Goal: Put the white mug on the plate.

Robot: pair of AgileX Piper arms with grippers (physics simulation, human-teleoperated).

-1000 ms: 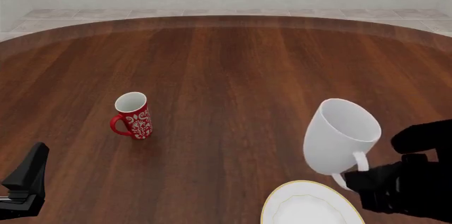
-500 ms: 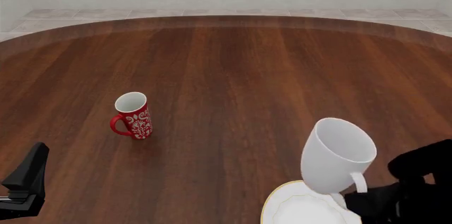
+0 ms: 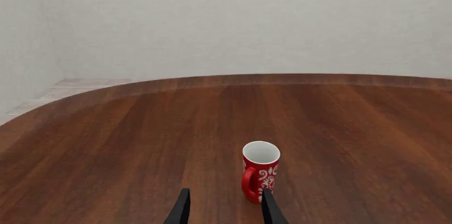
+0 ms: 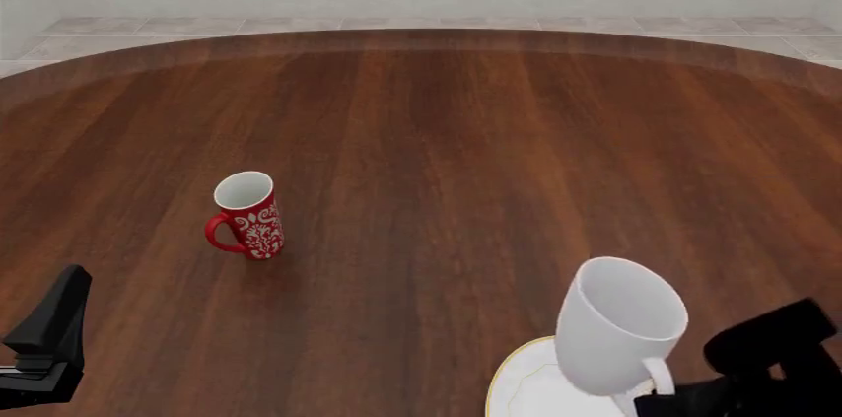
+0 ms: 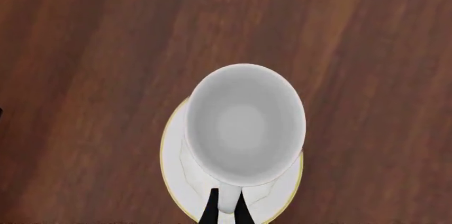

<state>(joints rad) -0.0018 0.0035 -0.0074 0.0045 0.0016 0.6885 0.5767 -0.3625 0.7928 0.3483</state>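
The white mug (image 4: 616,336) hangs tilted over the plate (image 4: 524,382) at the front right of the table. My right gripper (image 4: 654,399) is shut on its handle. In the right wrist view I look down into the mug (image 5: 244,126), with the plate (image 5: 173,160) showing around it and my fingers (image 5: 210,212) pinching the handle. I cannot tell if the mug's base touches the plate. My left gripper (image 3: 223,211) is open and empty, low at the front left, pointing at the red mug (image 3: 260,178).
The red floral mug (image 4: 248,215) stands upright left of centre on the brown wooden table (image 4: 435,141). The left arm (image 4: 46,343) rests at the front left corner. A pale wall lies beyond the table's far edge.
My right gripper has carried the white mug down and toward the front, from beside the plate to over it. The left arm and red mug have not moved.
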